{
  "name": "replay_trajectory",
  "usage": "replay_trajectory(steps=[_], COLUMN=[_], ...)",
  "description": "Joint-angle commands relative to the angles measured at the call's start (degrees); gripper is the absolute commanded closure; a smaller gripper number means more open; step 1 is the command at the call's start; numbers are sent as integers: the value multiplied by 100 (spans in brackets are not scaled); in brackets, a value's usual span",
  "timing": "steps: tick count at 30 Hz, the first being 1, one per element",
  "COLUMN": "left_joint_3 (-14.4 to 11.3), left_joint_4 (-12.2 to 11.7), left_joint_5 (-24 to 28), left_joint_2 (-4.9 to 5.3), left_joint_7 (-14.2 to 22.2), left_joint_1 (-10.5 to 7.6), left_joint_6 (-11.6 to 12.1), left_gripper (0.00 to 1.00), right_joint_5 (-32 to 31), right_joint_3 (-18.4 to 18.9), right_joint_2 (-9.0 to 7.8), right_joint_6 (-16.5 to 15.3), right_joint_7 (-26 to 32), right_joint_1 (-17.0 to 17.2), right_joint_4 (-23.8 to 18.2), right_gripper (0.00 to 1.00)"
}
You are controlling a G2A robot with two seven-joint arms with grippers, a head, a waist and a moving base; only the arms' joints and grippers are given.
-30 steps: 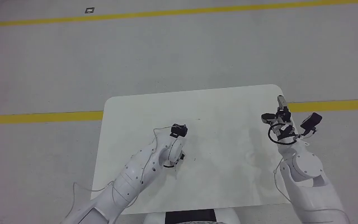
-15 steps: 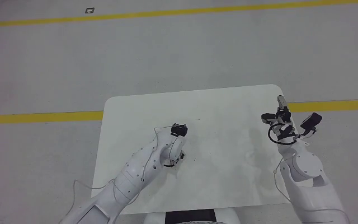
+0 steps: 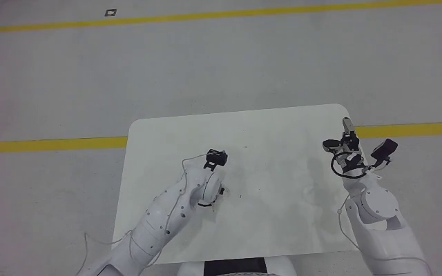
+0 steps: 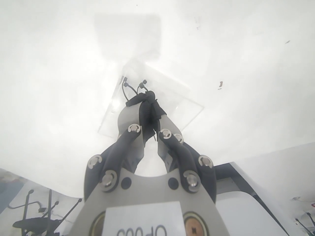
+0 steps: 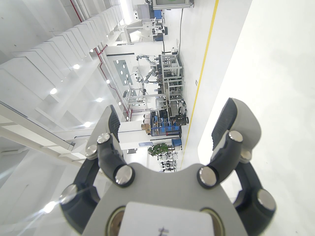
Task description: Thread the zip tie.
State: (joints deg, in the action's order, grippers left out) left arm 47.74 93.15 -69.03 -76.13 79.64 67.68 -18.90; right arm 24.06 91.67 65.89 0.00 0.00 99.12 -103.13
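Several black zip ties [image 4: 128,87] lie in a clear shallow tray [image 4: 182,99] on the white table [image 4: 221,37]. My left gripper [image 4: 147,99] points down into the tray with its fingers [image 4: 130,119] shut on a zip tie; a thin black strand runs between the pads. In the top view the left arm [image 3: 200,190] stands over the table's middle-left. At the table's right edge my right gripper [image 5: 169,121] is open and holds nothing, and it is aimed out past the table [image 3: 340,136].
The white table [image 3: 276,138] is bare around the left arm apart from a few small specks [image 4: 220,84]. Grey floor with yellow lines [image 3: 62,143] surrounds it. The table's near edge [image 4: 246,170] lies some way behind the left gripper.
The left arm has shifted a little to the left and up. The right arm has stayed still.
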Motion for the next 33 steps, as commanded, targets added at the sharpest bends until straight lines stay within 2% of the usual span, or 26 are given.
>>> replay_trajectory(steps=[1,4,7,13,16,24,27,29,30,33], left_joint_3=[136,344,548,872,1042,1047,1310,1591,1693,2123], left_joint_4=[338,802,1153,1605,1763,1743,1548,1477,1464,1339], left_joint_5=[-67,-151,-192,-1,120,150,697,1030,1242,1936], left_joint_2=[66,155,226,325,379,379,395,437,459,559], left_joint_7=[0,0,-42,-234,-341,-375,-476,-345,-234,0], left_joint_1=[181,432,662,1006,1141,1148,1102,1042,1042,1037], left_joint_6=[32,148,250,591,890,890,1032,1271,1476,2315], left_gripper=[100,100,100,100,100,100,100,100,100,100], right_joint_5=[0,0,0,0,0,0,0,0,0,0], right_joint_3=[0,0,0,0,0,0,0,0,0,0], right_joint_2=[0,0,0,0,0,0,0,0,0,0], right_joint_6=[0,0,0,0,0,0,0,0,0,0], right_joint_7=[0,0,0,0,0,0,0,0,0,0], right_joint_1=[0,0,0,0,0,0,0,0,0,0], right_joint_4=[0,0,0,0,0,0,0,0,0,0], right_gripper=[0,0,0,0,0,0,0,0,0,0])
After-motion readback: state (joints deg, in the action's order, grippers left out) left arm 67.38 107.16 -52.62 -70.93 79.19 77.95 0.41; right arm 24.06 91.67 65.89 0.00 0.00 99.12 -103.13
